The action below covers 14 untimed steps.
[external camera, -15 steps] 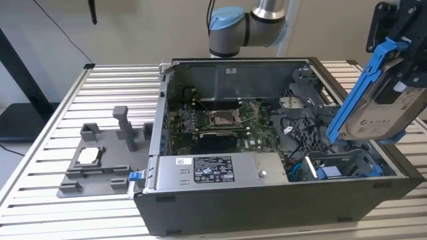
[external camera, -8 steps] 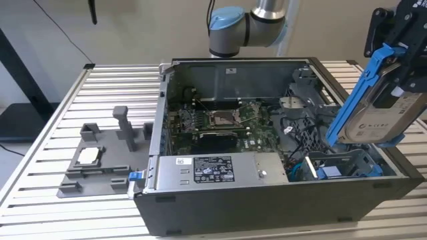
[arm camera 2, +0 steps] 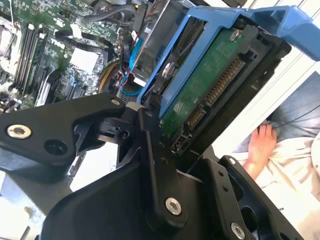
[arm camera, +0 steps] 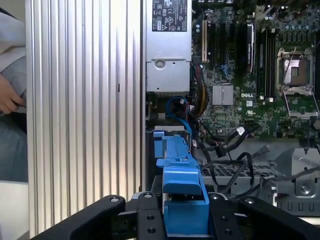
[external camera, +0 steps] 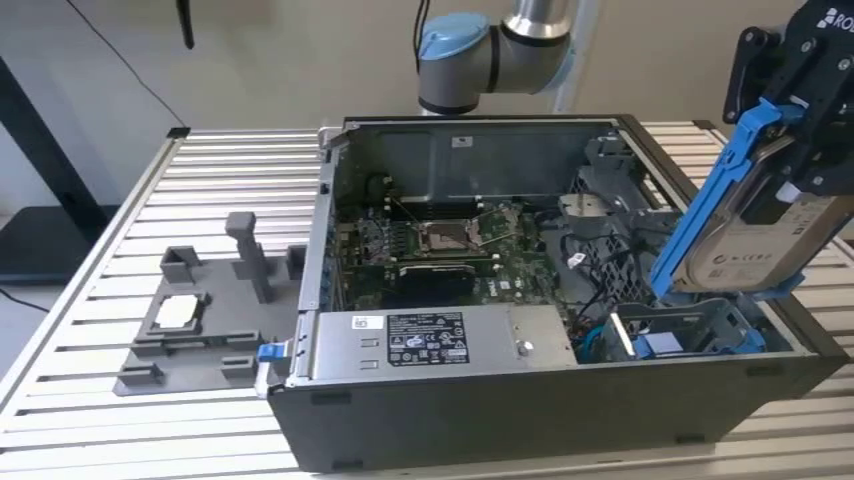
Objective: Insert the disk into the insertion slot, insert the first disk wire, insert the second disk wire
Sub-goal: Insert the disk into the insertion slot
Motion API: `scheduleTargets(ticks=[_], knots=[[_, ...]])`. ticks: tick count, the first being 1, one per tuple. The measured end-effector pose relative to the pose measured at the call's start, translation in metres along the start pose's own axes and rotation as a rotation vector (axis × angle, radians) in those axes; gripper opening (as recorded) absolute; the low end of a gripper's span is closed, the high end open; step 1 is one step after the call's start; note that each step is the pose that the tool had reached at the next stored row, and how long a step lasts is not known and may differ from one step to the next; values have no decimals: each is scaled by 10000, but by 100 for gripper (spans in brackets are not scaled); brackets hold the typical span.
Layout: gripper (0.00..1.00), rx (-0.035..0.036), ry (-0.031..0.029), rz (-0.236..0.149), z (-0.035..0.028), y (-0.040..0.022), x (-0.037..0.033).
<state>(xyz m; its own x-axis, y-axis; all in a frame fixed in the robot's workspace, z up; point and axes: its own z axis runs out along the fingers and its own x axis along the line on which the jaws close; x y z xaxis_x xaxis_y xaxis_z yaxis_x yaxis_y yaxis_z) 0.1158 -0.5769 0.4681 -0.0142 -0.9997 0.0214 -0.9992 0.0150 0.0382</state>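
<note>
Closest to the lens in both wrist views are the black fingers [arm camera: 150,220] of my gripper [arm camera: 185,217], and they are pressed against the two sides of the disk [arm camera: 177,165], so the blue carrier frame sits pinched between them. In the second wrist view the green circuit board side of the disk [arm camera 2: 200,90] with its row of connector pins faces the camera, and a person's hand [arm camera 2: 260,145] rests beyond it, outside the case. In the exterior view my gripper [external camera: 795,170] holds the disk [external camera: 754,230] up in the air, tilted, with its lower end just above the insertion slot [external camera: 667,335] at the end of the open computer case [external camera: 534,410] on the exterior view's right. The disk is not yet inside this slot. The motherboard [external camera: 441,240] lies in the middle of the case, with the power supply [external camera: 427,340] along the near wall. On the slatted table [external camera: 80,400], a grey fixture [external camera: 200,320] stands beside the case on the exterior view's left
</note>
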Motion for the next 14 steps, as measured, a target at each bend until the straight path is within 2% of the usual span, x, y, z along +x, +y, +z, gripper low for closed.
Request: scheduleTargets(ticks=[6, 14], knots=[[33, 0, -46, -33, 30, -1, -1], [33, 1, -47, -81, 106, -3, -2]])
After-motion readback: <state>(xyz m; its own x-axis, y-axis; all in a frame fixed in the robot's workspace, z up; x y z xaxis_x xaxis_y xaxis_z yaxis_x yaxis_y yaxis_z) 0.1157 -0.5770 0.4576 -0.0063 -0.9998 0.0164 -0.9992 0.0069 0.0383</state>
